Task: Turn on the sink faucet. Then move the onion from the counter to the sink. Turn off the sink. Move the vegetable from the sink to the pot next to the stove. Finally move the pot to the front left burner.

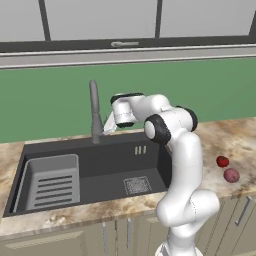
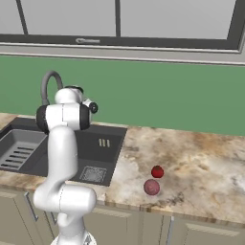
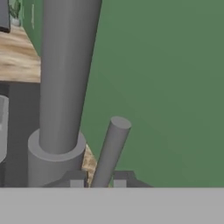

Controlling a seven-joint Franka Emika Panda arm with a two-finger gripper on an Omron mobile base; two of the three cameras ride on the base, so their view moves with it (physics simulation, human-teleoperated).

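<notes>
Grey metal dominates my hand view: the tall slim grey metal faucet (image 3: pixel 65 74) rises just left of the hand, and its thin grey side lever (image 3: pixel 109 151) slants up from between my two dark fingertips. The two-finger gripper (image 3: pixel 95 183) has its jaws drawn together on that lever, one tip on each side and touching it. I judge the step in hand to be the first one, turning the water on; no stream shows at the spout, so I take the faucet as not yet running.

From the left base view, the wide dark grey rectangular sink (image 1: pixel 100 172) lies below the hand, with its lighter grey slotted tray insert (image 1: pixel 52 182) to the far side. Two small round balls rest to the right of the sink on the beige-brown marbled stone counter (image 2: pixel 201 158): a duller reddish onion (image 2: pixel 151 187) and, just beside it, a brighter red ball (image 2: pixel 157 172).

My next move calls for swinging the clamped lever without letting it slip out.
</notes>
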